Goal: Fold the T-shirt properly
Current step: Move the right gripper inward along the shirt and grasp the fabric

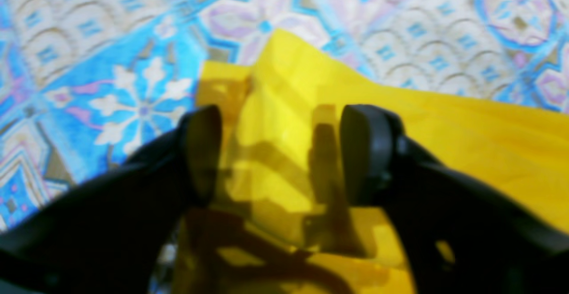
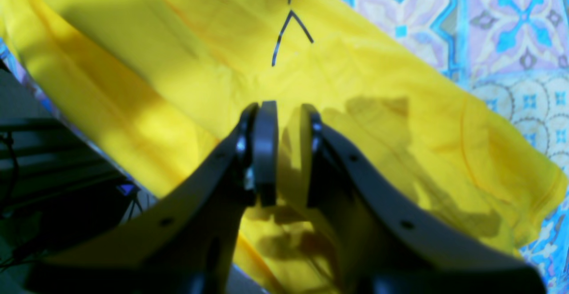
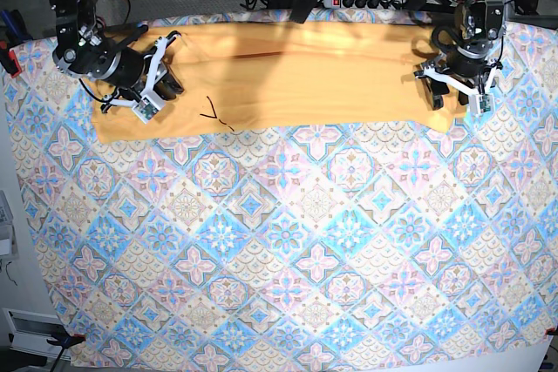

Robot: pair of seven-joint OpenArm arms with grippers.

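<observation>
Pale yellow-orange soft cloth T-shirt lies as long folded band across far edge of blue-pink patterned tablecloth; dark scribble print faces up near one end. Left gripper: jaws spread, cloth end between them. Right gripper: jaws nearly together, thin cloth fold between; pinch unconfirmed.
</observation>
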